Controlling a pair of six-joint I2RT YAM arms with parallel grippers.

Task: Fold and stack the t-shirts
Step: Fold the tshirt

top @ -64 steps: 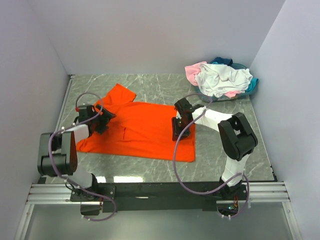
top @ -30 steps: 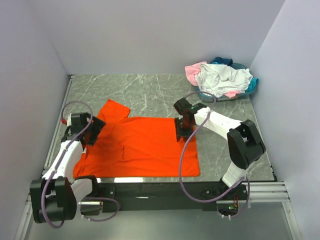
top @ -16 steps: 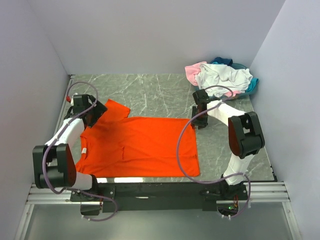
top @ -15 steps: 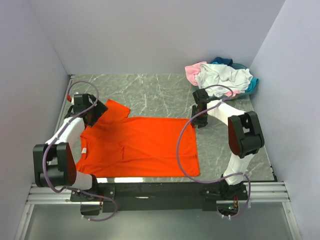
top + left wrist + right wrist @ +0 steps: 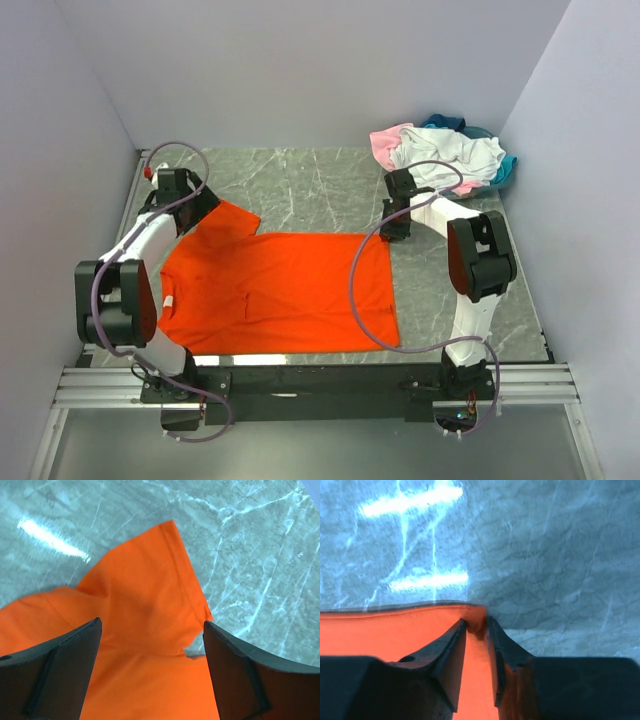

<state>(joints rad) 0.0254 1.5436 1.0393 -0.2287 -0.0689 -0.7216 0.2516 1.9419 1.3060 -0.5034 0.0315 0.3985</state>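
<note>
The bright orange t-shirt lies spread flat on the marble table, collar to the left. My left gripper is open and empty, hovering just over the shirt's far sleeve, its jaws wide apart. My right gripper is shut on the shirt's far right hem corner, the fabric pinched between narrow jaws at table level. The white, pale pink and teal t-shirts lie in a crumpled pile at the back right.
Grey walls close in the table on the left, back and right. The pile of shirts sits just behind my right arm. Bare marble lies behind the orange shirt, and a strip lies to its right.
The orange shirt has been drawn out flatter and wider. My right gripper moved from the hem's middle to its far right corner. My left gripper moved back and left to the sleeve.
</note>
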